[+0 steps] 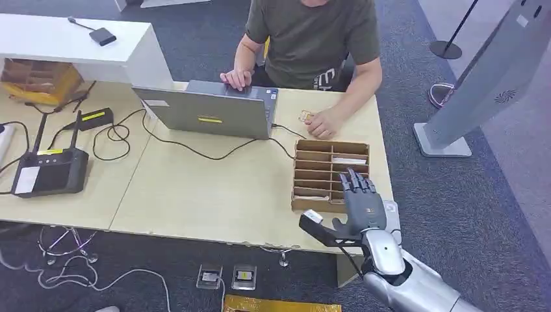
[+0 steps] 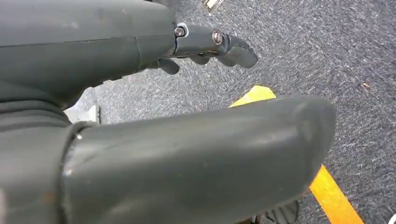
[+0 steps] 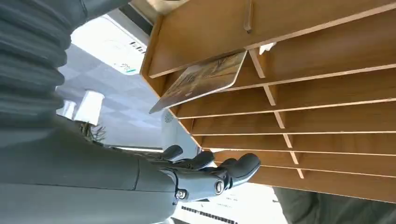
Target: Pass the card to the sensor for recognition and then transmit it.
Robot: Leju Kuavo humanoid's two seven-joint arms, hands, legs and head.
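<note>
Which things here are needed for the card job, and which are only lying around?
For the job: card, wooden rack, right hand with fingers over the rack.
Lying about: laptop, router, cables, microphone.

- The slotted rack [image 1: 330, 174] stands on the surface [image 1: 208, 195] at its right edge, toward the front.
- A card [image 3: 201, 79] sits in one of the rack's slots.
- The laptop [image 1: 211, 110] sits at the rear edge, mid-surface, with a person [image 1: 312, 45] behind it.
- The router [image 1: 49, 170] lies near the left edge.
- The right robot hand [image 1: 360, 205] is over the rack's front right corner.
</note>
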